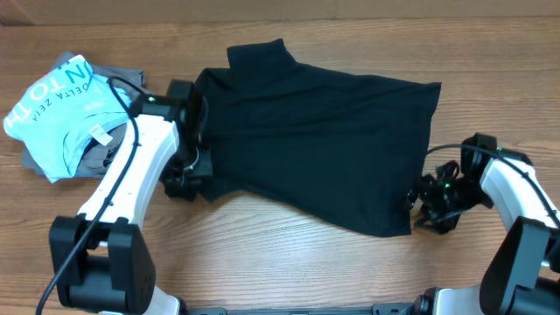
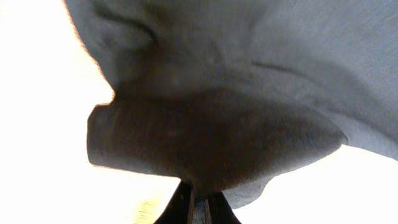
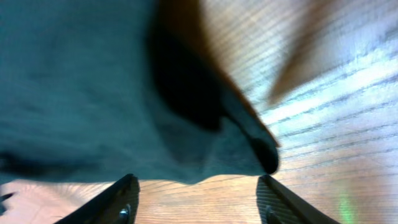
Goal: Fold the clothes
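Left fingers (image 2: 178,208) pinch black shirt (image 1: 324,131), long axis left-right; right fingers (image 3: 115,202) apart.

A robotics lab (arms (image 1: 131,171) flanking a wood-grain table (image 1: 289,262)).

Overhead, the left gripper (image 1: 189,175) ends over the edge of the black shirt (image 1: 324,140), its tips hidden. In its wrist view the fingers (image 2: 179,208) are cut off by the bottom edge, the cloth is blurred and the table is washed out white. The right fingers (image 3: 115,204) are cropped likewise. A grey garment (image 1: 98,154) lies mostly hidden under a blue shirt (image 1: 52,109).
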